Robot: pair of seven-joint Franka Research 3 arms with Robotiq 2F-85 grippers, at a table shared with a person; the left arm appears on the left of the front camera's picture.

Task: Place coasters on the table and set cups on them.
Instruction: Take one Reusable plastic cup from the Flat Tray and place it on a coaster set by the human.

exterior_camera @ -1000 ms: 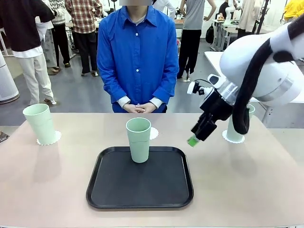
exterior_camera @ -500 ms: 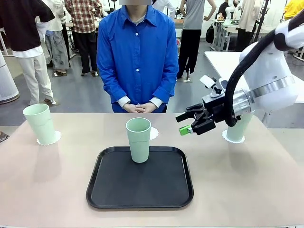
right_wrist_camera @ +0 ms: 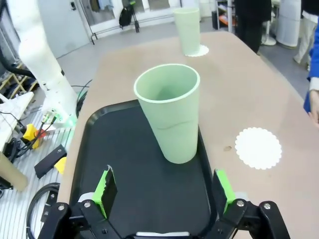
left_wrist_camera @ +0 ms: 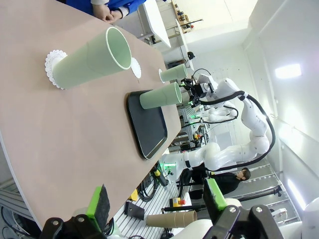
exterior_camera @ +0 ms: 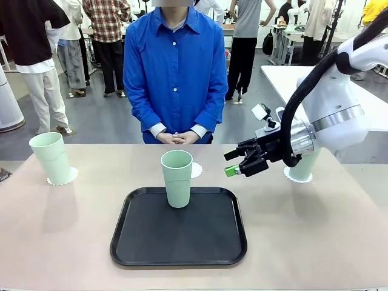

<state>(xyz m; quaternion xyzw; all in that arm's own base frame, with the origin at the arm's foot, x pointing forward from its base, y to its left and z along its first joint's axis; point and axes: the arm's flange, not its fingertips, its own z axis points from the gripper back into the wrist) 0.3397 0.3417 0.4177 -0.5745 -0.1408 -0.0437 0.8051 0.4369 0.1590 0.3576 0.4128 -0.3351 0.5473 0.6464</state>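
One mint-green cup [exterior_camera: 176,177] stands upright on the black tray [exterior_camera: 178,233]. Just behind it, a bare coaster [exterior_camera: 196,170] lies on the table [exterior_camera: 303,236]. My right gripper [exterior_camera: 236,162] hovers open to the right of that cup, level and pointing at it. In the right wrist view the cup [right_wrist_camera: 172,112] stands straight ahead of my right gripper [right_wrist_camera: 164,191], with the coaster [right_wrist_camera: 258,147] to its right. A second cup [exterior_camera: 50,157] rests on a coaster [exterior_camera: 62,177] far left. A third cup [exterior_camera: 303,165] on its coaster [exterior_camera: 298,177] is partly behind my right arm. My left gripper [left_wrist_camera: 155,201] is open off the table's end.
A person in a blue shirt [exterior_camera: 176,66] stands at the far edge with hands clasped [exterior_camera: 177,138]. The tray takes up the table's centre; bare tabletop lies to its left and right. A white table [exterior_camera: 285,76] stands behind at the right.
My right gripper has swung from pointing down to lying level and has moved left toward the cup on the tray. The cups, coasters and person are unmoved.
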